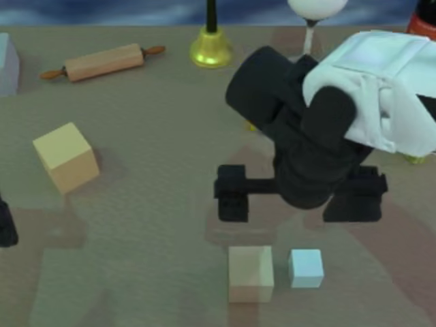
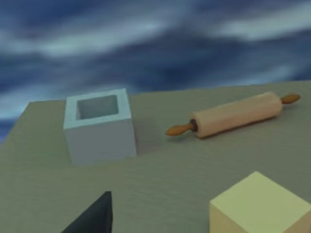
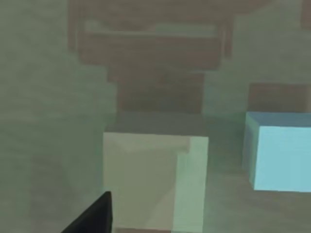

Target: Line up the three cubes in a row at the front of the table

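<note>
A beige cube [image 1: 251,272] and a small pale blue cube [image 1: 306,267] sit side by side, a little apart, near the table's [image 1: 157,259] front edge. My right gripper [image 1: 294,203] hovers just behind them, open wide, with nothing between its fingers [image 1: 231,194]. The right wrist view shows the beige cube [image 3: 155,182] and the blue cube [image 3: 279,153] below one dark fingertip [image 3: 99,213]. The larger yellowish-tan cube [image 1: 66,157] stands alone at the left; its corner [image 2: 260,206] fills part of the left wrist view. My left gripper [image 1: 5,225] is parked at the left edge, open.
A wooden rolling pin [image 1: 102,63] lies at the back left, beside a pale blue open box [image 2: 99,125]. A brass bell [image 1: 210,48] stands at the back centre. A white round object [image 1: 317,8] and a red object [image 1: 424,24] stand at the back right.
</note>
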Robot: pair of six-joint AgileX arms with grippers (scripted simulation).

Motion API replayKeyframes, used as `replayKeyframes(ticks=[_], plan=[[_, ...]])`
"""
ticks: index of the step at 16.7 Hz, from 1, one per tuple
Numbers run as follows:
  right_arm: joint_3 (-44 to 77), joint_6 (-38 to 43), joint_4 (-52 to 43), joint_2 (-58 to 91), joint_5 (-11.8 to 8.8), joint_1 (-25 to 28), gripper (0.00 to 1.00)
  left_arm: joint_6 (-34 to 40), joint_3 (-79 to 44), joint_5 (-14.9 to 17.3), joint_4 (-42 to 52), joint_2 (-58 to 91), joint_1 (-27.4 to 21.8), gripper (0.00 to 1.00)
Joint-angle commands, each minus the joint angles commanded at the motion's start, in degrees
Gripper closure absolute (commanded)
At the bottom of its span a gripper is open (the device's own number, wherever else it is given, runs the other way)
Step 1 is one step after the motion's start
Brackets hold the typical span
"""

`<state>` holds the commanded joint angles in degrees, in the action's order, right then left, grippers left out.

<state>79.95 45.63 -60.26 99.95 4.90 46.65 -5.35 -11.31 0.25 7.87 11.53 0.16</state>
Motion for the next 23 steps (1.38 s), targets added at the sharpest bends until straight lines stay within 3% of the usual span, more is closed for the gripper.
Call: replayKeyframes(ticks=[6, 10, 13, 17, 23], plan=[[-22.5, -14.0, 14.6, -31.7, 4.6, -12.9, 0.0, -11.8, -25.6, -0.2, 17.5, 30.4, -1.6, 0.0], [-41.3, -24.8, 26.8, -55.9, 5.4, -23.5, 0.0, -21.2, -45.0, -0.4, 31.5, 56.3, -2.9, 0.0], [-54.2, -32.0, 35.9, -71.3, 4.4, -30.7, 0.0, -27.6, -58.1, -0.5, 41.3, 73.5, -3.9, 0.0], [-67.9, -39.5, 47.4, -86.2, 1.0, -38.7, 0.0, -35.0, -73.7, -0.5, 52.2, 91.9, -5.2, 0.0], [-79.0, -45.2, 59.0, -99.0, -4.2, -45.4, 0.0, -41.6, -89.0, -0.2, 61.5, 108.5, -6.2, 0.0]])
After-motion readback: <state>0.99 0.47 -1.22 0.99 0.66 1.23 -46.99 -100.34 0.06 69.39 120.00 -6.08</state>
